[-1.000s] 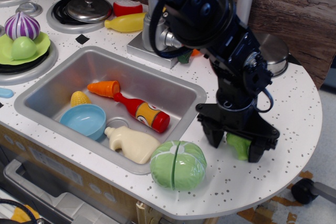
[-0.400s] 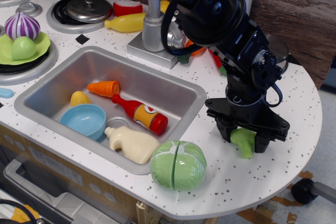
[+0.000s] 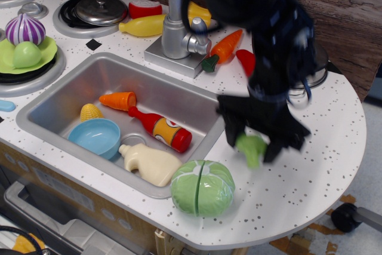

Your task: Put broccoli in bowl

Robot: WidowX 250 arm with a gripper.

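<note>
Gripper (image 3: 253,141) motion-blurred, clamped on the broccoli (image 3: 251,147), floret pinched between the dark fingers, bumpy head up near the pads, pale-green stalk hanging down and slightly right. Broccoli lifted off the white speckled counter (image 3: 310,165), hanging over the strip of counter just right of the sink (image 3: 71,82) rim, above and right of the big green cabbage (image 3: 202,187). Not in contact with cabbage as far as visible, though blur makes the gap hard to judge. Target bowl (image 3: 95,137), light blue, empty, sitting on the sink floor at the near-left corner, well apart from the gripper, down and to the left in view. Between the two: red ketchup bottle (image 3: 161,128) lying diagonally, cream bottle (image 3: 149,163) just right of the bowl and near touching it, carrot (image 3: 119,100) and corn (image 3: 90,111) behind the bowl. Key relation: bowl lies left and lower than the held floret, across the sink's right wall and over the two bottles. Judged step: carry phase, grasp done, placement not yet done. Likely next need: travel left over the rim at enough height to clear the ketchup bottle, then drop over the bowl's centre. Risk: small shallow bowl, tight neighbours; floret could bounce out or land on the cream bottle.
</note>
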